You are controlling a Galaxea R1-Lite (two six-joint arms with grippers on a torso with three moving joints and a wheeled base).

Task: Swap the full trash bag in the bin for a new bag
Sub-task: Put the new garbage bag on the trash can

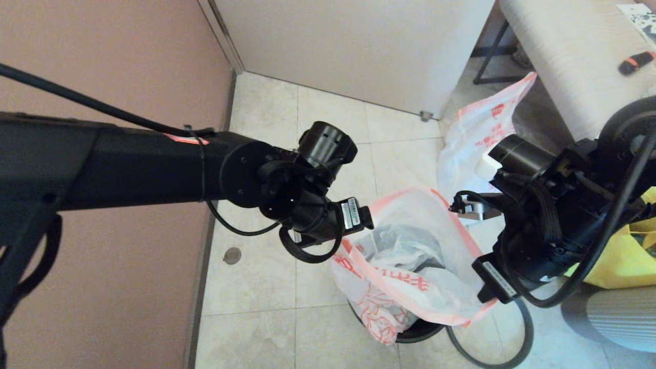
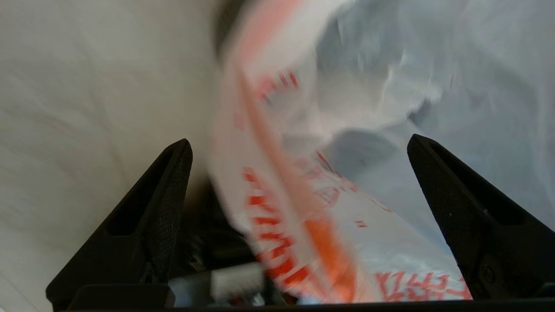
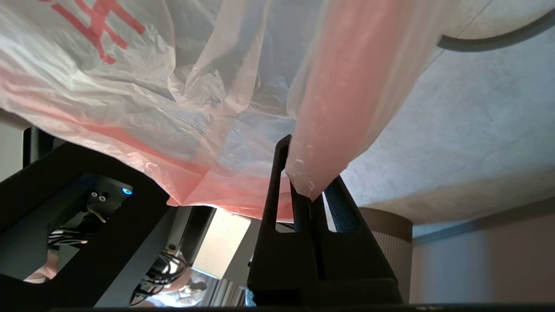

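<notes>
Pale tiled floor (image 1: 256,287), pink wall (image 1: 128,66), black bin (image 1: 420,330) underfoot.

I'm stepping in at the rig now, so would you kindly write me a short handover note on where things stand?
Right gripper: shut on the pink rim of the full trash bag, holding it up on the bin's right side.
Left gripper: open, at the bag's left edge, gripping nothing.
The bin stands on the floor under the bag; its grey hoop lies off it on the floor.
The new bag lies behind, not yet in.
Left: lift the full bag out, spread the new one over the bin's rim and refit the hoop.
</notes>
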